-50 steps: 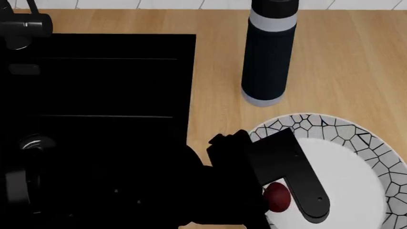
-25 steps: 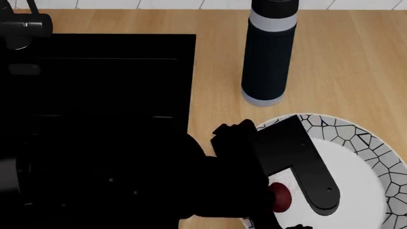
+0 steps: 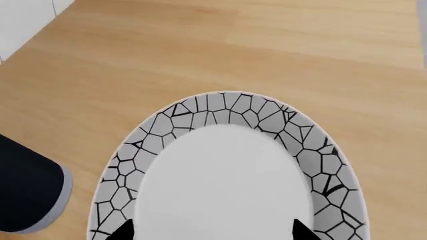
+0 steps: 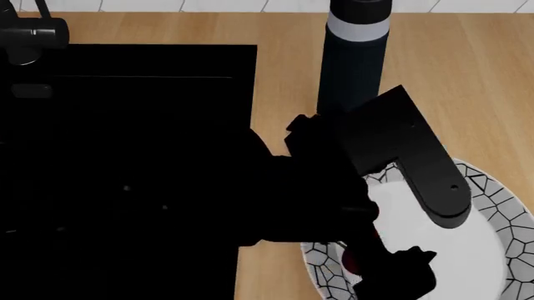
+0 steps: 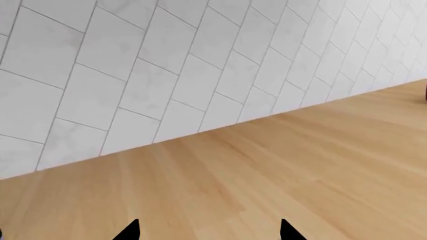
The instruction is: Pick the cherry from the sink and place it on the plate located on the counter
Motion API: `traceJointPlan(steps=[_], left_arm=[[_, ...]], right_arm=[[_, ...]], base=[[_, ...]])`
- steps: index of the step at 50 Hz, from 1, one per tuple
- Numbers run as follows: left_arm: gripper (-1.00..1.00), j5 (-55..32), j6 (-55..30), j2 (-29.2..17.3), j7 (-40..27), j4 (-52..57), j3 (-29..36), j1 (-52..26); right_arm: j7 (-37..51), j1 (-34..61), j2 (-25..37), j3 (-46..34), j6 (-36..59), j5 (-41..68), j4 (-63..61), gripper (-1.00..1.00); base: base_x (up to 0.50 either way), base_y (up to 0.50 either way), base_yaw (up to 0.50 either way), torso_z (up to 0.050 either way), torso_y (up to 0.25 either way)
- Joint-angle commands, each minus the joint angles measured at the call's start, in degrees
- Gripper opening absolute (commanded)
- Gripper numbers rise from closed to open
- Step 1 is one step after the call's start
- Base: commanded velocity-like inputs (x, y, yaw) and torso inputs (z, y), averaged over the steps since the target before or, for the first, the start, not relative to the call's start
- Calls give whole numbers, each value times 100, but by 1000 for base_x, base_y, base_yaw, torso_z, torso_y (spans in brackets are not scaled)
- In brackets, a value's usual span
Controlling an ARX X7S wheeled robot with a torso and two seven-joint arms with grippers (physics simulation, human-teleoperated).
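Observation:
The white plate [image 4: 494, 201] with its black mosaic rim lies on the tan counter [image 4: 467, 87] at the front right. A sliver of the dark red cherry [image 4: 351, 260] shows on the plate's near-left part, mostly hidden under my left arm. My left gripper [image 4: 438, 236] hangs above the plate, open, its fingers apart from the cherry. In the left wrist view the plate [image 3: 220, 107] takes up the lower middle, and the left gripper [image 3: 213, 233] has only bare white plate between its spread tips. The right gripper [image 5: 208, 233] is open over bare counter. The black sink [image 4: 150, 94] lies to the left.
A tall dark bottle [image 4: 354, 59] with a grey band stands on the counter just behind the plate, close to my left gripper's upper finger; its base [image 3: 30, 195] shows in the left wrist view. A black faucet [image 4: 34, 34] sits at the sink's back left. White wall tiles [image 5: 133, 65] back the counter.
My left gripper has lifted and swung toward the bottle, jaws spreading wider. The cherry that sat between the fingers has stayed down on the plate, let go.

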Motion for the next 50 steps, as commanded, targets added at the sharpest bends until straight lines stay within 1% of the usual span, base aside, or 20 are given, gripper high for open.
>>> traceJointPlan(steps=[1, 12, 14, 26, 50], left_arm=[[100, -195, 243, 0, 234, -381, 16, -377], [100, -321, 371, -4, 459, -752, -28, -573], [100, -330, 380, -71, 466, -712, -51, -580], [100, -373, 391, -631, 336, -185, -111, -523], [100, -559, 399, -1818, 62, 732, -325, -512]], right_arm=[[86, 66, 48, -36, 52, 83, -32, 100], [202, 110, 114, 58, 172, 270, -113, 100], [210, 117, 125, 76, 175, 287, -109, 100], [290, 218, 164, -73, 185, 318, -93, 100], [650, 482, 386, -45, 466, 754, -186, 100]], base=[[0, 0, 0, 0, 0], [0, 0, 0, 0, 0], [0, 0, 0, 0, 0], [0, 0, 0, 0, 0], [0, 0, 0, 0, 0]])
